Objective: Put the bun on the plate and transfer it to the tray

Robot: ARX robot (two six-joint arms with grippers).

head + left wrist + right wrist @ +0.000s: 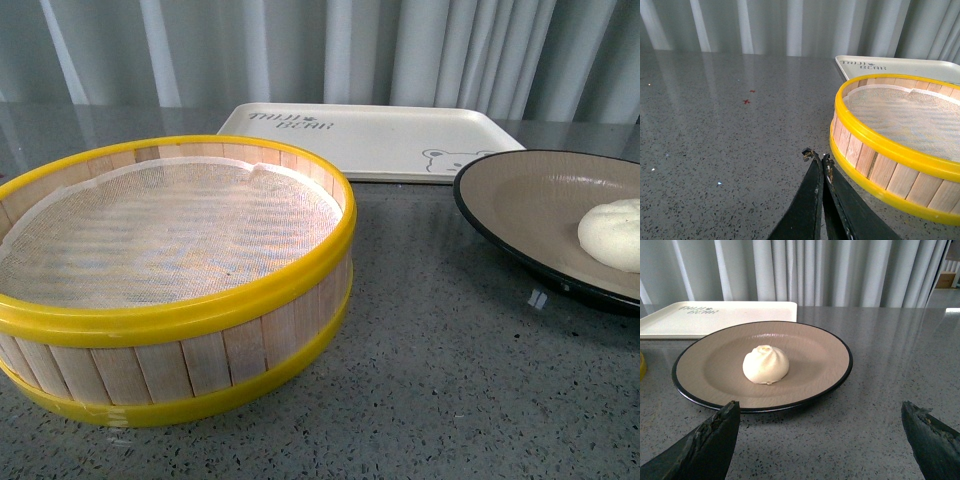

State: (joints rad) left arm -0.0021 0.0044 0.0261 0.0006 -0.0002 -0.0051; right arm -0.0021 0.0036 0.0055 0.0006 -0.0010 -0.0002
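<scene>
Currently, by item:

- **Bun** (766,365): sits loose near the centre of the plate (844,365), pleats up.
- **Plate:** flat on the desk (430,380), just beside the tray (370,140) and not yet on it.
- **Right gripper** (820,407): jaws spread wide, empty, facing the plate's near rim.
- **Left gripper** (817,159): jaws pressed together, holding nothing, beside the empty steamer basket (180,310).

Hazards, as judged:

- The rim is glossy and shallow, so a pinch there may slip.
- Any tilt in the lift would likely roll the bun off.
- A plate carried low could catch the tray's raised lip.
- A plate pushed rather than lifted might shove the tray away.
</scene>
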